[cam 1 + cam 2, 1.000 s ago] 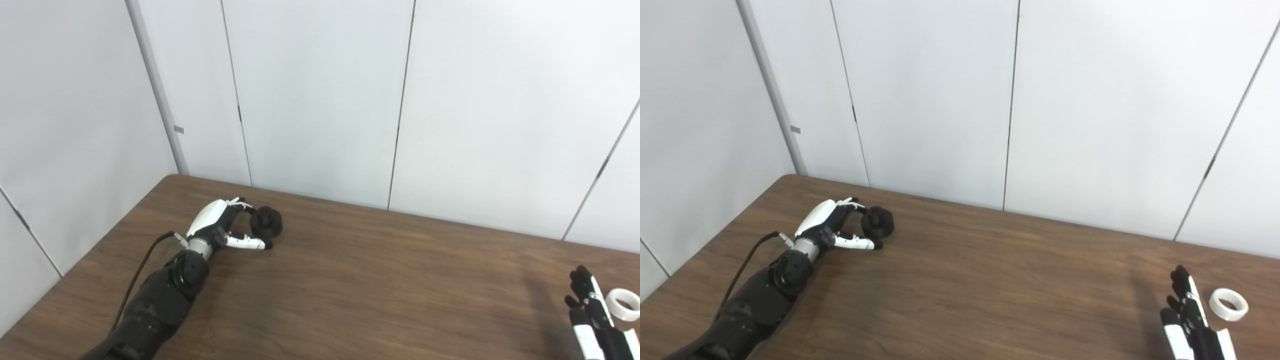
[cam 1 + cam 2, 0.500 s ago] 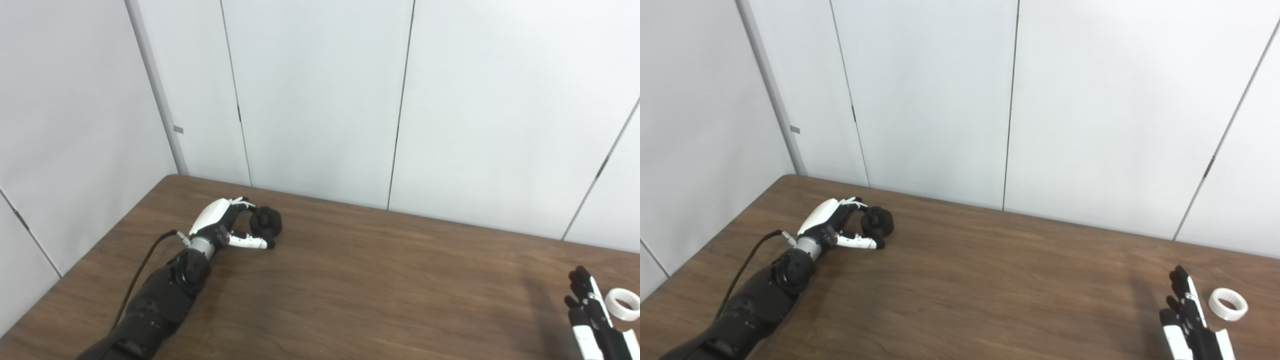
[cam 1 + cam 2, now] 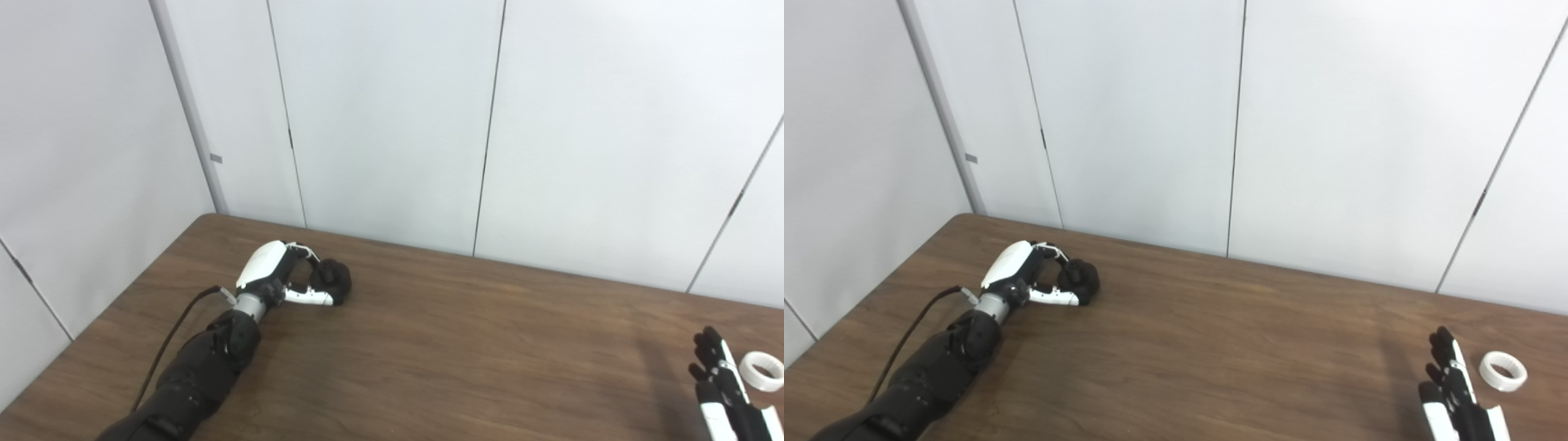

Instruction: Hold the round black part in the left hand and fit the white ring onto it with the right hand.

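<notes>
The round black part point(image 3: 335, 277) sits on the brown table point(image 3: 459, 349) near its far left corner. My left hand point(image 3: 274, 277) is curled around it, fingers hooked over its top and far side, thumb pressed against its near side. At the right edge lies the white ring point(image 3: 1502, 384), flat on the table. My right hand point(image 3: 1454, 386) stands just left of the ring, apart from it, fingers straight and spread, holding nothing; its lower part is cut off by the picture's bottom edge.
White wall panels point(image 3: 392, 122) rise directly behind the table's far edge and along its left side. A black cable point(image 3: 174, 327) runs along my left forearm. Bare wood lies between the two hands.
My left hand's fingers have closed in around the black part, and hand and part have shifted slightly to the right. The right hand and the ring stay where they were.
</notes>
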### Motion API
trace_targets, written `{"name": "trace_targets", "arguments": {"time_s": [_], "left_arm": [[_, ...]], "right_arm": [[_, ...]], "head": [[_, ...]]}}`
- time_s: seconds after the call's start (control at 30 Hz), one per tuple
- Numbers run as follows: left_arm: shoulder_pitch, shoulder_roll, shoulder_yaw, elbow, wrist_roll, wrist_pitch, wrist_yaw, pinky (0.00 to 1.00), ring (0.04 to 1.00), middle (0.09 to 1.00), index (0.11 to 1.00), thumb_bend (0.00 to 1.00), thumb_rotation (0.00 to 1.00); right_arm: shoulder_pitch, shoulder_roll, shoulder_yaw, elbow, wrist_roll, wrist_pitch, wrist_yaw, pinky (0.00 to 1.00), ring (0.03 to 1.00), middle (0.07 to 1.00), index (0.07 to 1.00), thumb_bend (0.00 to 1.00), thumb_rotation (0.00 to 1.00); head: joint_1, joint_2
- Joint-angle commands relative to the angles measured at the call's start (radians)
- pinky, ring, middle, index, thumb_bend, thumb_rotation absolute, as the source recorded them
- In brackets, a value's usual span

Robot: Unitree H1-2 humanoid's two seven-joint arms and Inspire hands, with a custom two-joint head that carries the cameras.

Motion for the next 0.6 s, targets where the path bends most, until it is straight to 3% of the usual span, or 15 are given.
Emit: {"name": "trace_targets", "arguments": {"time_s": [0.0, 0.33, 0.57], "left_arm": [[-0.039, 0.012, -0.001, -0.006, 0.007, -0.033, 0.006, 1.0, 0.904, 0.717, 0.482, 0.52, 0.05], [-0.026, 0.017, -0.01, -0.02, 0.013, -0.065, 0.001, 1.0, 0.896, 0.713, 0.482, 0.52, 0.05], [0.058, 0.026, -0.035, -0.188, 0.044, -0.063, -0.072, 1.0, 0.9, 0.718, 0.482, 0.52, 0.05]], "right_arm": [[0.058, 0.033, 0.014, 0.03, 0.008, 0.008, -0.008, 0.98, 0.994, 0.974, 0.985, 0.52, 0.9], [0.057, 0.038, 0.017, 0.018, 0.006, 0.021, -0.007, 0.95, 0.996, 0.983, 0.992, 0.5, 0.9], [0.067, 0.051, 0.019, -0.052, -0.014, 0.072, -0.015, 0.99, 1.0, 0.978, 0.984, 0.52, 0.91]], "head": [[0.0, 0.005], [-0.025, 0.023], [-0.07, 0.049]]}}
